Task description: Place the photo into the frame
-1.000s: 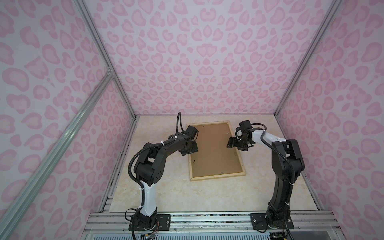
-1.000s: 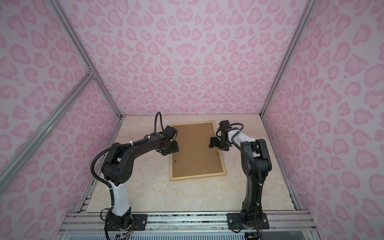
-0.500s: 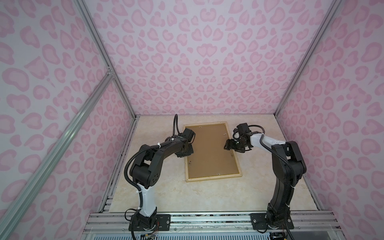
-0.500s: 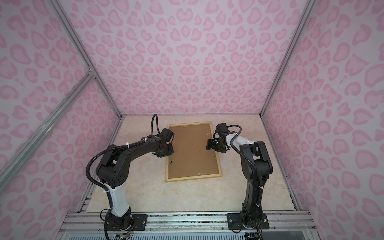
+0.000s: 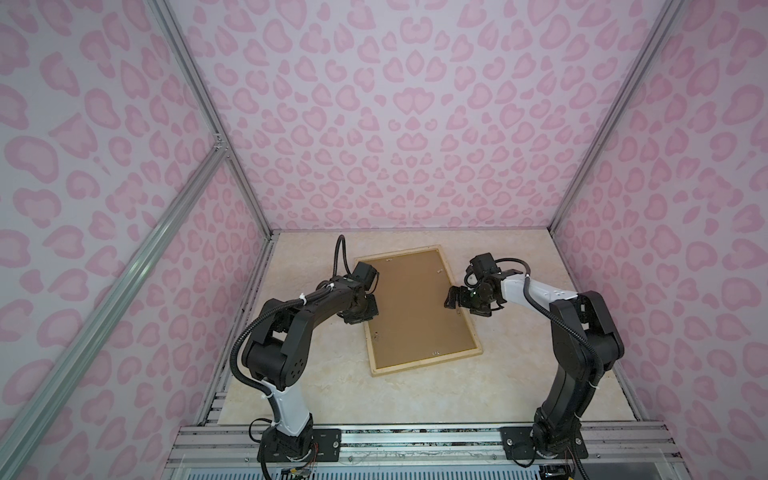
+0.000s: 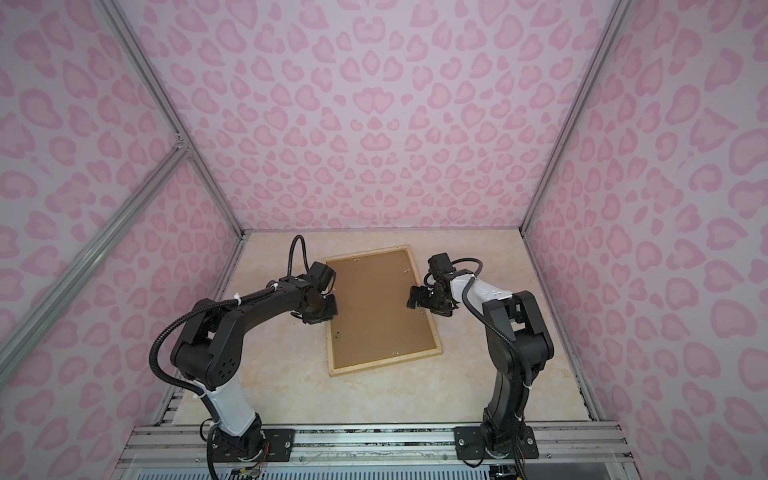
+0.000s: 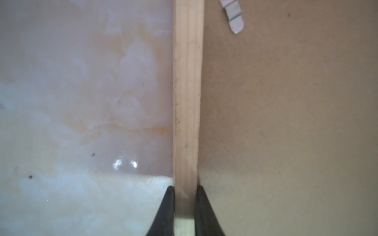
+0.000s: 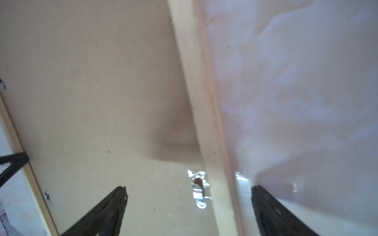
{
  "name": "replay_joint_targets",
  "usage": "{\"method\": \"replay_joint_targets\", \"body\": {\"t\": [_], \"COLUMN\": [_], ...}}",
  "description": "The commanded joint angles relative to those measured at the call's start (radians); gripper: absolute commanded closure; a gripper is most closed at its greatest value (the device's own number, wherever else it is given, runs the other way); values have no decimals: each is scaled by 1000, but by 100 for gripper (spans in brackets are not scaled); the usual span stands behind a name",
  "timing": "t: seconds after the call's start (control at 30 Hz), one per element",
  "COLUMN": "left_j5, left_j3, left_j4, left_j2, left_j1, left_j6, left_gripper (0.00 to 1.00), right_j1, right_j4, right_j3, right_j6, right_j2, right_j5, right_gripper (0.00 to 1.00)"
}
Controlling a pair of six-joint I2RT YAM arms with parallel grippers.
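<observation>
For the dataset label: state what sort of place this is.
Probably a robot data-collection cell: pink heart-print walls on aluminium posts, a left arm and right arm mounted on a rail, a wooden frame on the marble-look table.

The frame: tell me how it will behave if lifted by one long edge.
The frame probably stays stiff: wood rails, flat backing board. Held at one rail by the left gripper, it likely tilts. Glossy tabletop suggests it slides readily.

Between the wide-apart right fingers (image 8: 106,212) stand the wooden edge of the frame (image 8: 206,126) and a metal clip (image 8: 199,188). The left fingers (image 7: 166,210) leave no gap; beside them the table (image 7: 81,102) is free.
</observation>
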Motion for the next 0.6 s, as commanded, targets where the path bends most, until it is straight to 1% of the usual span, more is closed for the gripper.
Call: {"method": "replay_joint_targets", "body": {"t": [0.0, 0.17, 0.2, 0.27, 0.37, 0.47, 0.57], "left_j5": [13, 11, 13, 16, 14, 24, 32], "left_j3": [-75, -173, -180, -184, -190, -185, -184], "left_j4": [4, 56, 59, 60, 64, 65, 67], "left_j2": [-43, -90, -91, -89, -88, -78, -84], "left_j1": [0, 1, -1, -1, -3, -4, -5], "left_j6": [13, -5, -6, -4, 0, 0, -2], "left_gripper": [94, 94, 95, 95, 95, 95, 95], "right_j1": [-9, -4, -4, -3, 0, 15, 24], "right_j4": [-68, -175, -198, -216, -238, -312, -351], "right_j3": [99, 347, 393, 460, 554, 666, 706], "right_j6": [6, -31, -31, -27, -13, -47, -109], "right_j2": [39, 168, 200, 247, 311, 383, 420], "right_j5": [52, 54, 54, 50, 60, 106, 149], "right_gripper": [2, 2, 4, 8, 10, 13, 15]}}
